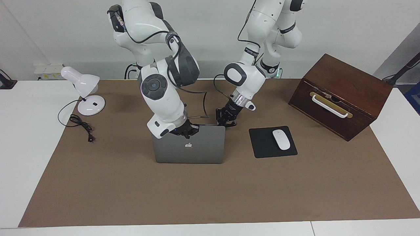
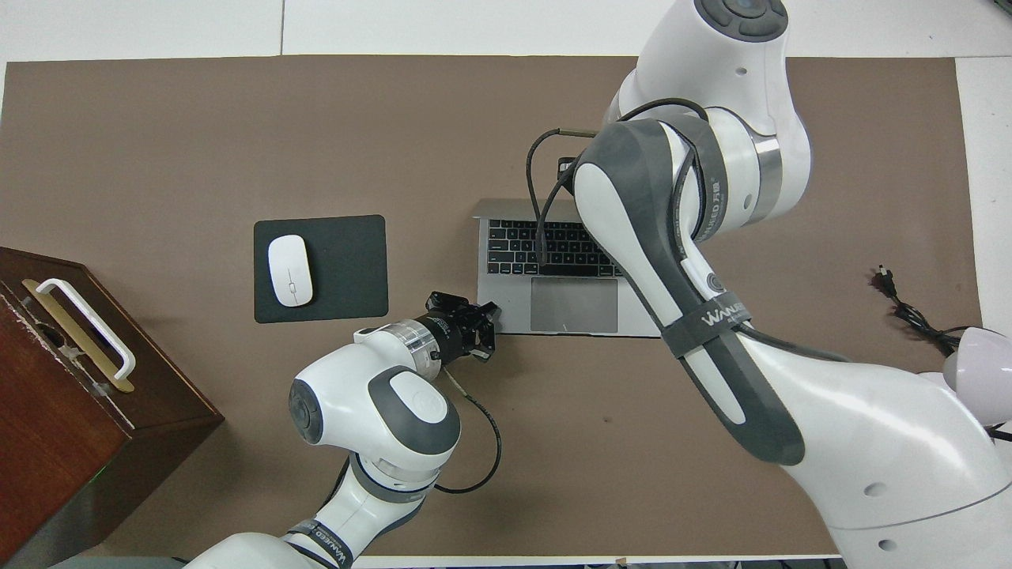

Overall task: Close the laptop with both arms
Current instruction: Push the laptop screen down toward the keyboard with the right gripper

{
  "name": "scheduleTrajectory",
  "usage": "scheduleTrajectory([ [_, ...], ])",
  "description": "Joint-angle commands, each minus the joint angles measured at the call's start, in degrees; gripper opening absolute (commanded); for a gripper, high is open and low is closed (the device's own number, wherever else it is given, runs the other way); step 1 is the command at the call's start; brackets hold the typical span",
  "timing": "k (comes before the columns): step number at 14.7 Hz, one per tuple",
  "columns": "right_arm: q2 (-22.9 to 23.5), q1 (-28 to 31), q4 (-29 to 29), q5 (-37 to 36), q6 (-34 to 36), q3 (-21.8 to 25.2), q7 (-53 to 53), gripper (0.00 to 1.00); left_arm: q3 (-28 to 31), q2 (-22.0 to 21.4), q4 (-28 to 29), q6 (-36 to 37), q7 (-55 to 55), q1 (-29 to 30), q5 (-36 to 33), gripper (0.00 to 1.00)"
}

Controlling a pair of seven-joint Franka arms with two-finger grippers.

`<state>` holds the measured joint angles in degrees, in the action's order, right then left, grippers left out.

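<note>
The silver-grey laptop (image 1: 197,151) stands mid-table, its lid with the white apple logo raised and leaning over the keyboard toward the robots. From overhead, the laptop's keyboard and trackpad (image 2: 575,304) still show under the lid's edge. My right gripper (image 1: 187,130), shut, presses on the lid's top edge; in the overhead view its own arm covers it. My left gripper (image 1: 225,124), also shut, rests on the base's corner nearest the robots toward the left arm's end, where the overhead view shows the left gripper (image 2: 487,330) touching it.
A black mouse pad (image 1: 261,146) with a white mouse (image 1: 281,139) lies beside the laptop toward the left arm's end. A dark wooden box (image 1: 347,85) with a white handle stands past it. A white desk lamp (image 1: 83,85) and its cord (image 1: 80,126) sit toward the right arm's end.
</note>
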<state>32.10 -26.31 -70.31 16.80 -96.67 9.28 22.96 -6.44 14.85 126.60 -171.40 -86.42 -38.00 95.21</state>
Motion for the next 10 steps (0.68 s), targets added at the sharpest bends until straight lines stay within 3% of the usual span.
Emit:
scheduleTrajectory([
  [1,-4.76,-0.85,-8.25,1.04,-0.71,-0.31,1.04,0.0,0.64,1.94,-1.0,-1.3,1.78,-1.19,0.94,0.0],
  [10,-9.33,-2.25,-18.19,1.04,-1.59,-0.31,1.04,0.0,0.73,1.85,-0.12,-1.3,3.72,-2.34,1.38,0.0],
])
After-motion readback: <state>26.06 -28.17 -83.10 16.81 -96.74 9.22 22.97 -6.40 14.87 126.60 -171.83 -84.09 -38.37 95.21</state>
